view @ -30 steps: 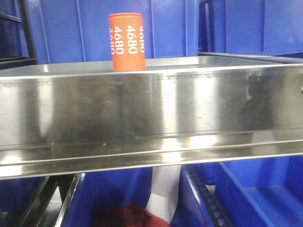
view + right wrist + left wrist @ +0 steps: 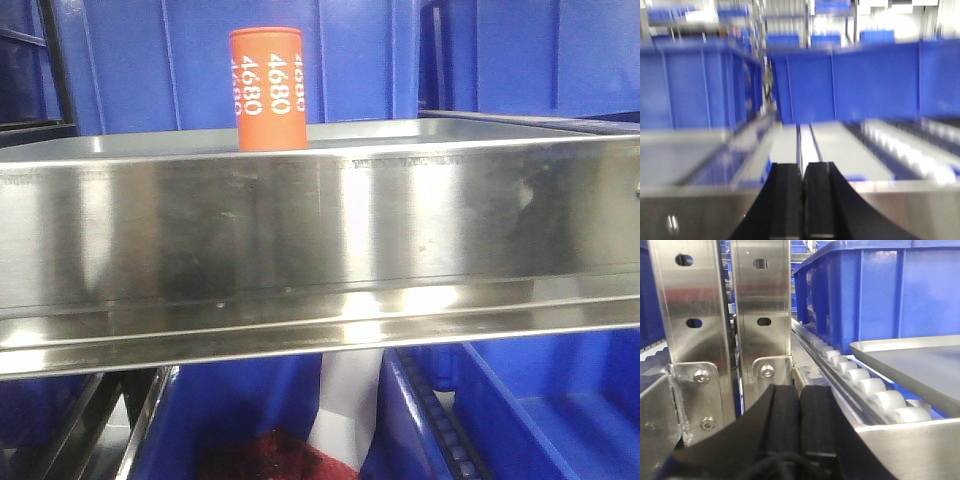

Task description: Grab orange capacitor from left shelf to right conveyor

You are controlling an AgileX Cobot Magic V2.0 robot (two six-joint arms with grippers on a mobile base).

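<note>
Front-facing view: orange capacitor [image 2: 268, 88] stands upright on the left shelf [image 2: 320, 230], behind its lip. Left gripper [image 2: 799, 415] and right gripper [image 2: 803, 200] are each closed on nothing.

Blue bins [image 2: 130, 60] fill the background, and white rollers [image 2: 888, 400] run beside two slotted steel uprights [image 2: 762, 300].

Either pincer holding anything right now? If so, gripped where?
Nothing held. Left pincer and right pincer are both shut on nothing; the orange capacitor stands free on the left shelf.
</note>
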